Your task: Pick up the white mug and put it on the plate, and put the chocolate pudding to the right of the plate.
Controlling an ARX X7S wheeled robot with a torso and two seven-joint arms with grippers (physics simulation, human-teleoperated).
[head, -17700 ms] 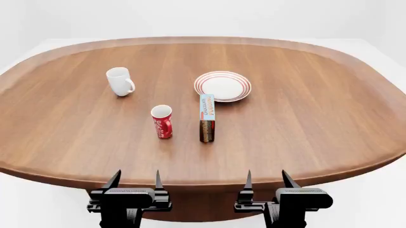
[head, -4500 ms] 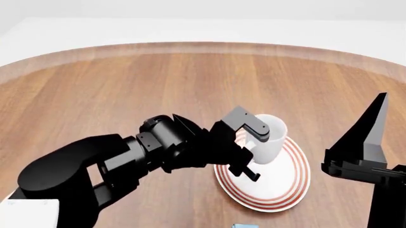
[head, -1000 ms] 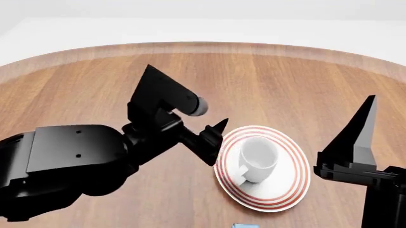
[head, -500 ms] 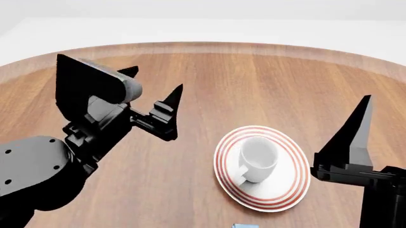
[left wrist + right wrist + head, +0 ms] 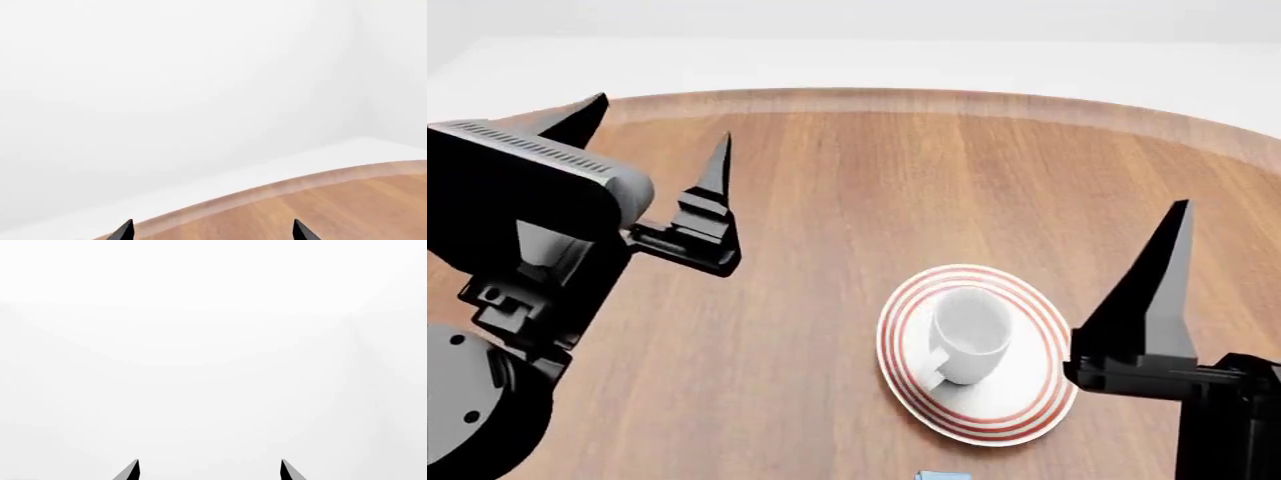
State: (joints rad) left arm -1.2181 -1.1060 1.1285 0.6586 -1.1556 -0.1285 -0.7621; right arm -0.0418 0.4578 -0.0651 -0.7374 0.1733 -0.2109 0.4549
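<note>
Mug on plate is what we see from the head view: the white mug [image 5: 968, 334], glossy and plain, stands upright on the red-ringed plate [image 5: 1030, 400] with its loop handle toward us. A blue sliver at the lower edge may be the chocolate pudding [image 5: 938, 475]; we can read no lettering. Our left gripper [image 5: 647, 170] is raised, spread wide and empty; our right gripper [image 5: 208, 470] likewise shows parted, empty tips.

A rounded wooden table [image 5: 827, 180] with white surroundings beyond.
</note>
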